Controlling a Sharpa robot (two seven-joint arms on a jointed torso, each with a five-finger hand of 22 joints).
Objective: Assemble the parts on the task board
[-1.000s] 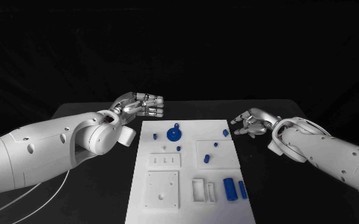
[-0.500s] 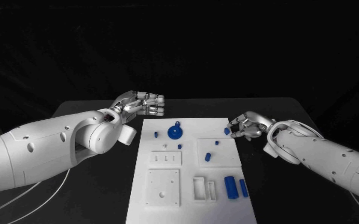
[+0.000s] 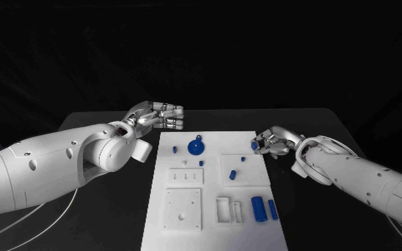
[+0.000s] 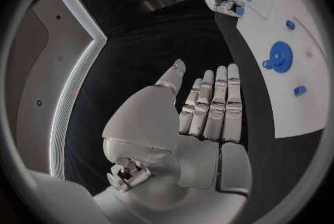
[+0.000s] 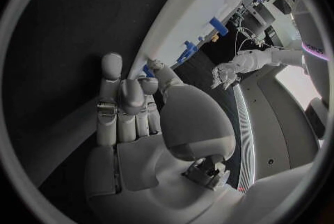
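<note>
The right hand (image 3: 274, 141) has its fingertips at a small blue part (image 3: 254, 145) by the task board's (image 3: 214, 228) far right edge, seemingly to pinch it; whether it grips yet I cannot tell. The left hand (image 3: 157, 116) hovers off the far left corner, fingers straight together, holding nothing

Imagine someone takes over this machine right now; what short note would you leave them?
Left robot hand: holds nothing, fingers straight together, off the task board's far left corner.
Right robot hand: fingertips at the small blue part on the board's right edge; whether it grips it, I cannot tell.
Task board: blue gear and small pegs near the far end, two blue cylinders near the front right.
Done: nothing plainly assembled.
Left: place the loose parts.
</note>
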